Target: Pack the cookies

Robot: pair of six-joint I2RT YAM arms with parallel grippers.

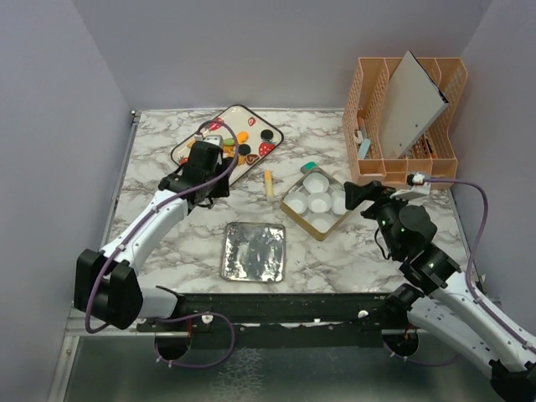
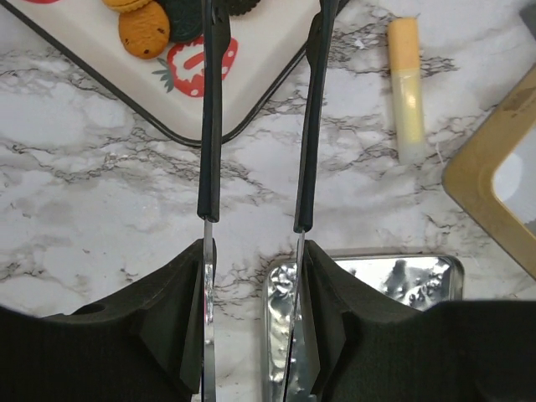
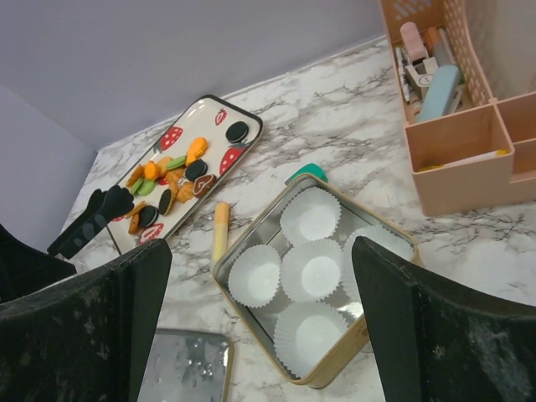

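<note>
Nothing is packed yet: at 3 o'clock the right gripper (image 1: pixel 360 195) hangs wide open and empty by the tin (image 3: pixel 337 369) of bare paper cups (image 3: pixel 310 270), and far at 11 o'clock the left gripper (image 1: pixel 203 161) pinches tongs (image 2: pixel 208 109) over the tray (image 1: pixel 240 116) holding all the cookies (image 3: pixel 168 179).

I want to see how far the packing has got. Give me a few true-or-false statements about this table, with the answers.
1. Every paper cup in the tin is empty. True.
2. The right gripper holds a cookie. False: it is open and holds nothing.
3. The left gripper grips tongs. True.
4. The yellow stick lies inside the tin. False: it lies on the table, between the tray and the tin.
5. The cookies lie on the tray. True.
</note>
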